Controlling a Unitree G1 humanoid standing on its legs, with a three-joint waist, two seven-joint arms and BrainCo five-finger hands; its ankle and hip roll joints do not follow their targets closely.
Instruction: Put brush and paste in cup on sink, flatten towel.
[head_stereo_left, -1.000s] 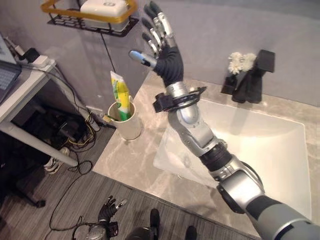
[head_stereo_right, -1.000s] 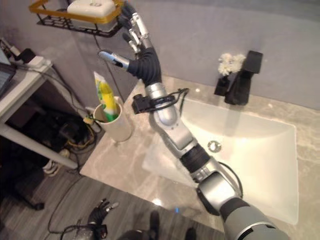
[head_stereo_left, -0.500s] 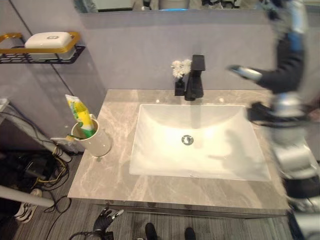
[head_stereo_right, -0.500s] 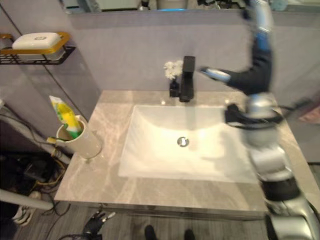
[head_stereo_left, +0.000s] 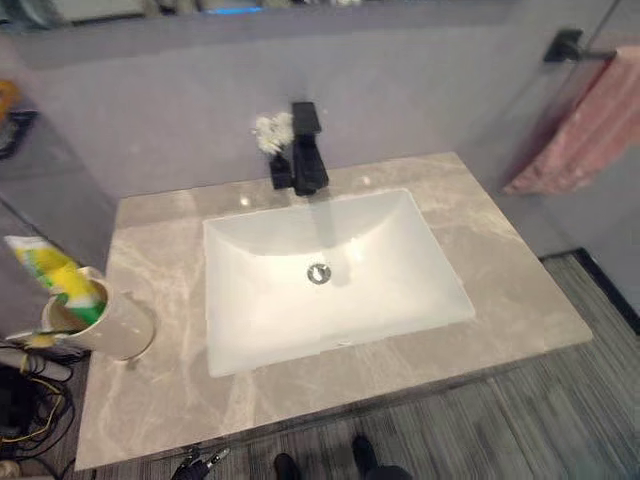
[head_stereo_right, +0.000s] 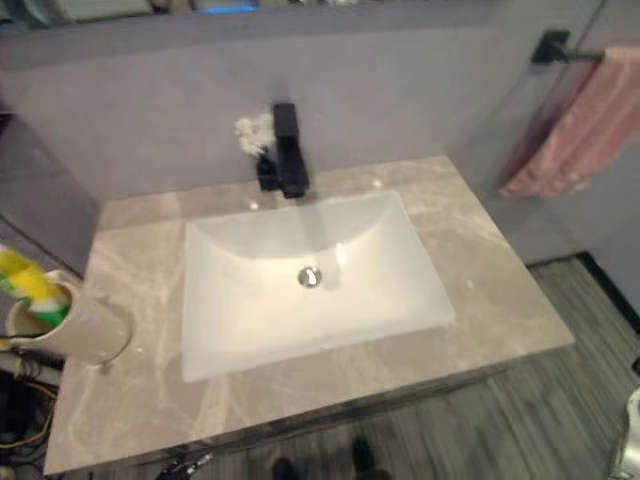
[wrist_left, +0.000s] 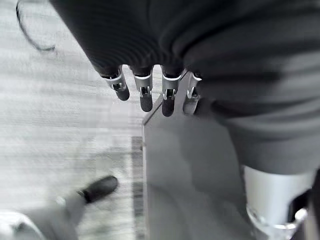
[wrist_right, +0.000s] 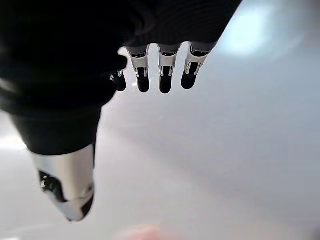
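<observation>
The yellow-and-green toothpaste tube (head_stereo_left: 62, 283) stands tilted in the cream cup (head_stereo_left: 110, 326) at the left end of the grey marble counter (head_stereo_left: 500, 270), with no hand near it. The pink towel (head_stereo_left: 590, 125) hangs bunched from a black wall bar (head_stereo_left: 572, 46) far right. Each wrist view shows its hand, left (wrist_left: 150, 92) and right (wrist_right: 160, 75), fingers relaxed and apart, holding nothing.

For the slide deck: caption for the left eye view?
Paste stands in the cup left of the sink; pink towel hangs bunched on the wall bar.
</observation>
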